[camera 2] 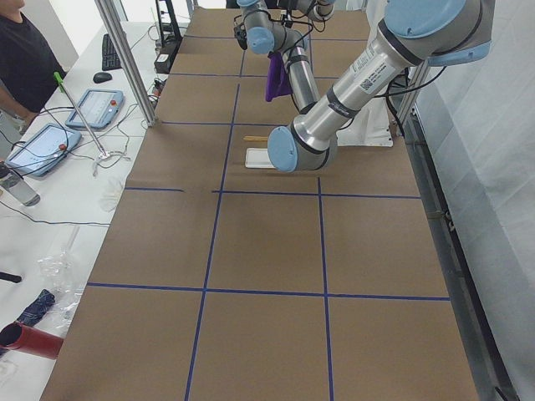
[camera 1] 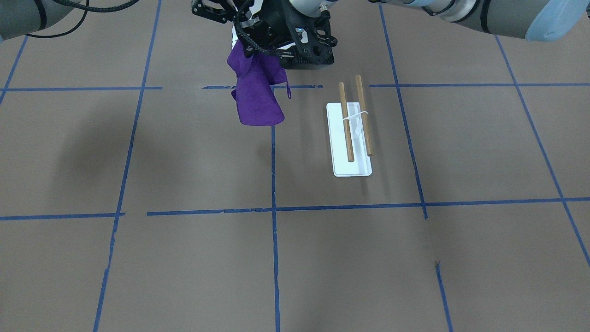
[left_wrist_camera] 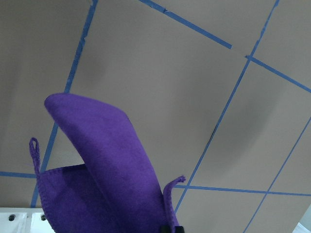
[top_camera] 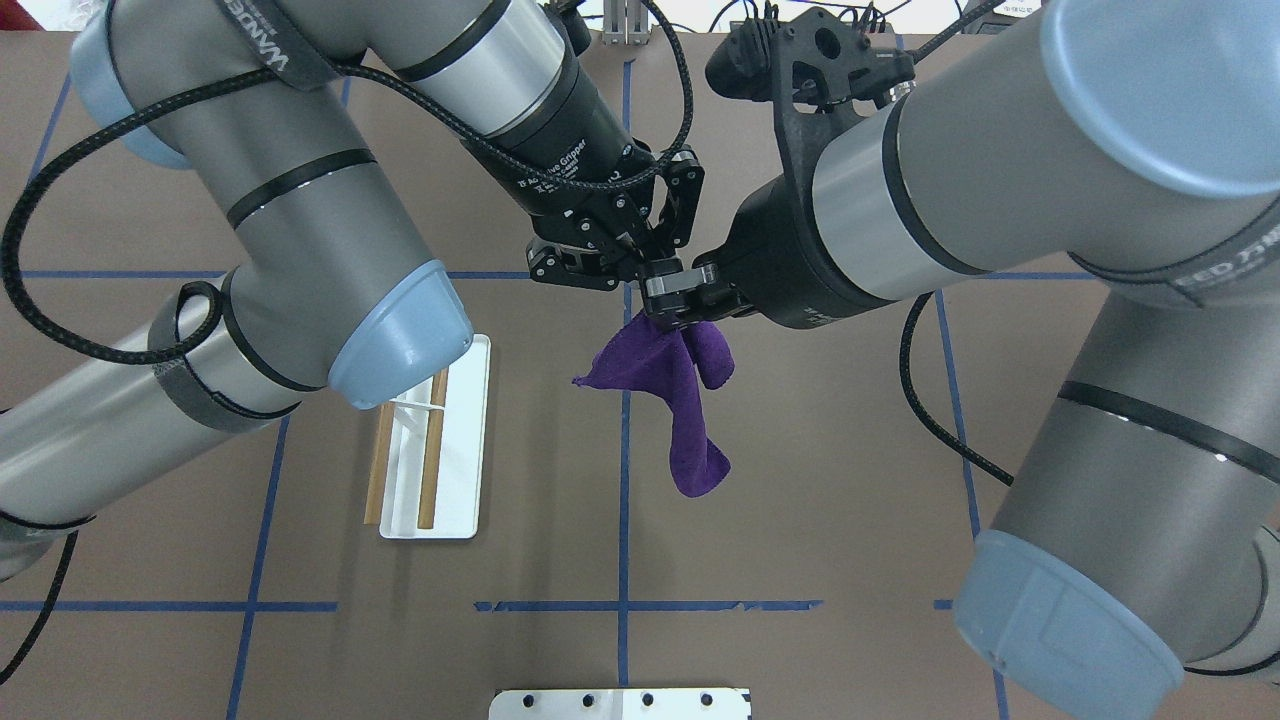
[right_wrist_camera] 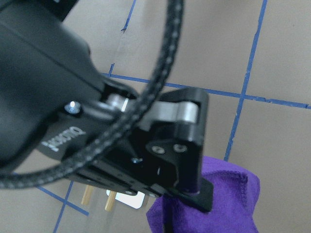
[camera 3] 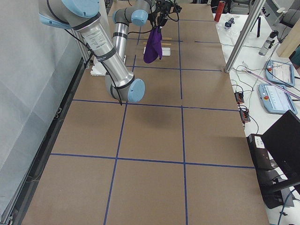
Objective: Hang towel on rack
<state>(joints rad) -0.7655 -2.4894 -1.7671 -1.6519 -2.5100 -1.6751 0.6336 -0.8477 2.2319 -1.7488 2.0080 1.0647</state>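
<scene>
A purple towel [top_camera: 690,400] hangs in the air above the table's middle, bunched at its top; it also shows in the front view [camera 1: 256,101] and the left wrist view [left_wrist_camera: 112,165]. My left gripper [top_camera: 650,275] and right gripper [top_camera: 682,300] meet at that top edge, and both look shut on the towel. In the right wrist view a black finger [right_wrist_camera: 194,189] of the left gripper presses on the towel [right_wrist_camera: 218,204]. The rack [camera 1: 352,168] stands on the table apart from the towel, on my left, with two wooden dowels [camera 1: 345,124] over its white base [top_camera: 470,430].
My left arm's elbow [top_camera: 400,330] hangs over the rack's far end in the overhead view. The white robot pedestal [top_camera: 620,703] is at the near edge. Blue tape lines [camera 1: 274,207] cross the brown table. An operator [camera 2: 21,58] and tablets [camera 2: 42,146] are beside the table.
</scene>
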